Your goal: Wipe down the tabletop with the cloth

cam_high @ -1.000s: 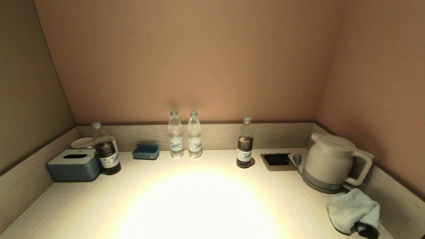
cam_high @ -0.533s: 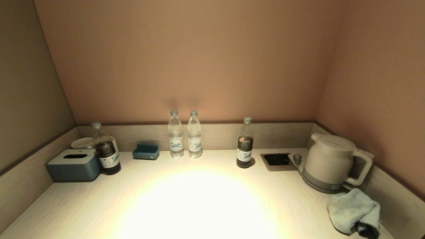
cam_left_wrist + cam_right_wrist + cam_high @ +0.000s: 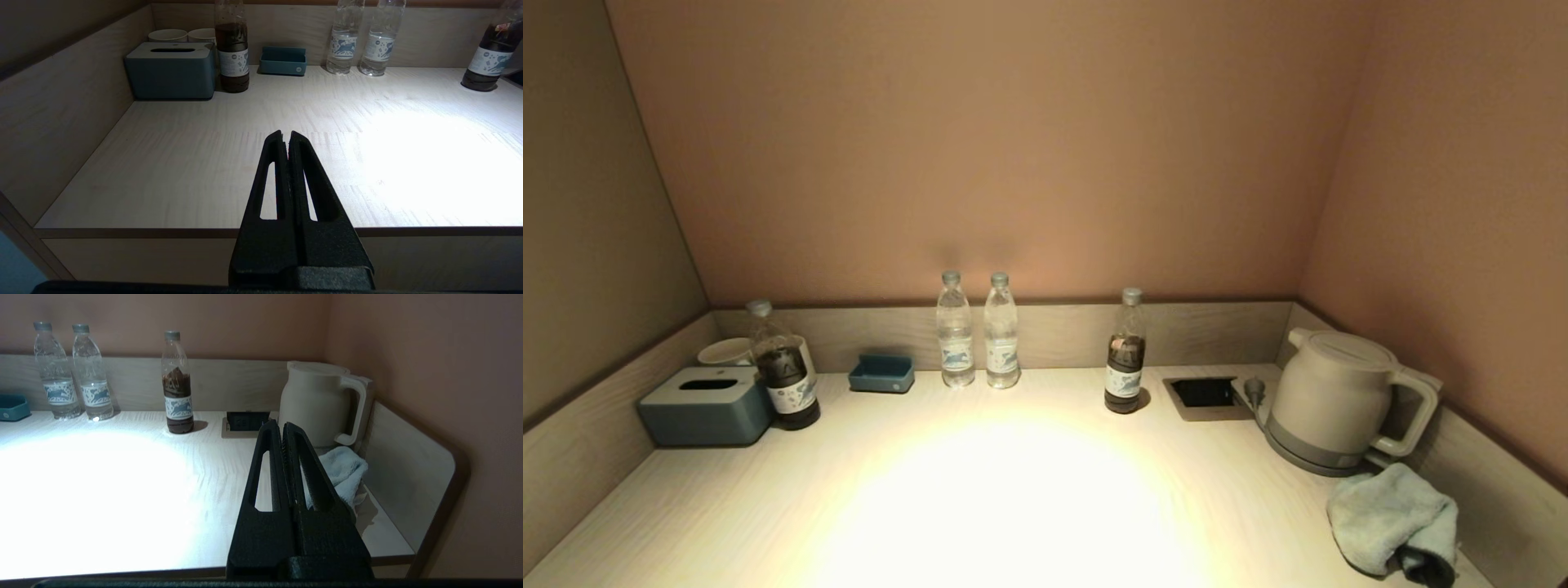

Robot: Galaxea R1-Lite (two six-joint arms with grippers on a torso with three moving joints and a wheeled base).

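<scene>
A crumpled light blue cloth (image 3: 1392,516) lies on the pale wooden tabletop (image 3: 1013,498) at the front right, next to the side wall and just in front of the kettle. It also shows in the right wrist view (image 3: 343,469), partly behind my fingers. My right gripper (image 3: 282,425) is shut and empty, held off the table's front edge, short of the cloth. My left gripper (image 3: 285,134) is shut and empty, held before the front edge on the left side. Neither gripper shows in the head view.
A cream kettle (image 3: 1331,400) stands at the back right beside a recessed socket (image 3: 1202,394). Two clear water bottles (image 3: 977,331) and two dark-drink bottles (image 3: 1125,353) (image 3: 783,367) stand along the back. A blue tissue box (image 3: 704,404), cups (image 3: 727,351) and a small blue tray (image 3: 882,373) fill the back left.
</scene>
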